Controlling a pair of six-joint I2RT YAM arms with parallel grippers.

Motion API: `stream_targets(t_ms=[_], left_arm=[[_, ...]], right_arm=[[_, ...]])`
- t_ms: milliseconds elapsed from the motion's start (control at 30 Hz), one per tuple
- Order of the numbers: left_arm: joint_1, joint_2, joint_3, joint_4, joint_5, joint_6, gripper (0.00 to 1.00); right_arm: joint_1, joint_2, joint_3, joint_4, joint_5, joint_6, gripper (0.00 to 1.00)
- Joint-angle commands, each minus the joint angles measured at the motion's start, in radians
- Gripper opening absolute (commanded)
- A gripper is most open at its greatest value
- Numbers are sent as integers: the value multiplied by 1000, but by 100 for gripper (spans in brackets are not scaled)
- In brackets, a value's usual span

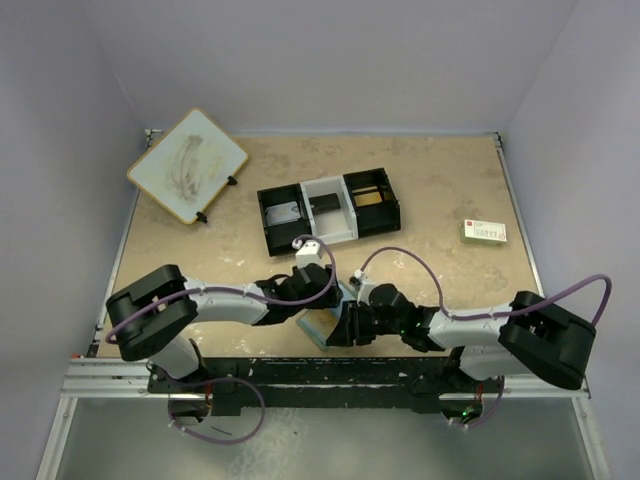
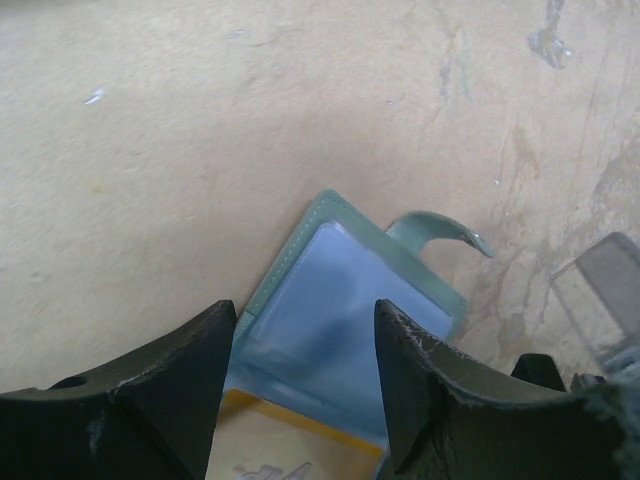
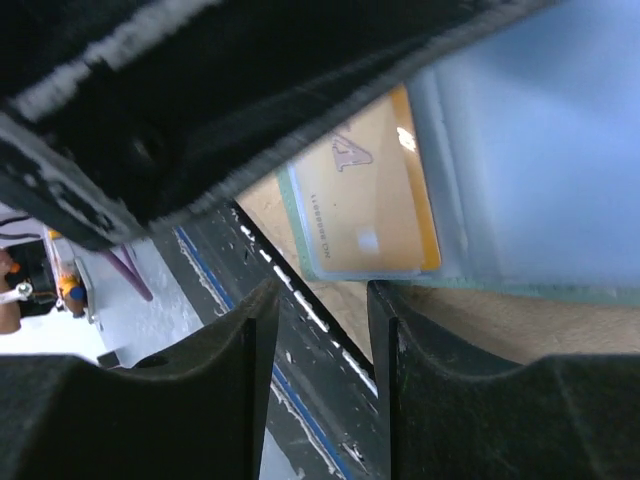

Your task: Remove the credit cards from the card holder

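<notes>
The card holder [image 2: 330, 310] lies open and flat on the table near its front edge, pale-blue inner panels up and its clasp tab [image 2: 440, 228] curled upward. It shows small between the arms in the top view [image 1: 315, 328]. An orange-gold credit card [image 2: 290, 440] sits in its near pocket, also seen in the right wrist view [image 3: 370, 200]. I cannot make out whether a bluish-grey card is in the other pocket. My left gripper [image 2: 305, 310] is open, with a finger on each side of the holder just above it. My right gripper [image 3: 322, 295] is open and empty beside the holder's near edge, just behind the table's front rail.
A black-and-white three-compartment tray [image 1: 328, 210] stands behind the arms. A white box with red and green print [image 1: 484, 232] lies at the right. A pale board [image 1: 188, 165] leans at the back left. The black front rail [image 3: 300, 330] runs close by the right gripper.
</notes>
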Motion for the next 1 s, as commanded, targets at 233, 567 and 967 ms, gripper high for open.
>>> stream_targets(t_ms=[233, 567, 967], left_arm=[[4, 72, 139, 14, 80, 141, 56], [8, -197, 79, -172, -114, 81, 63], [-9, -403, -146, -172, 31, -102, 52]], right_arm=[[52, -164, -84, -1, 222, 135, 46], [47, -413, -9, -282, 354, 24, 49], [-143, -179, 75, -59, 45, -163, 39]])
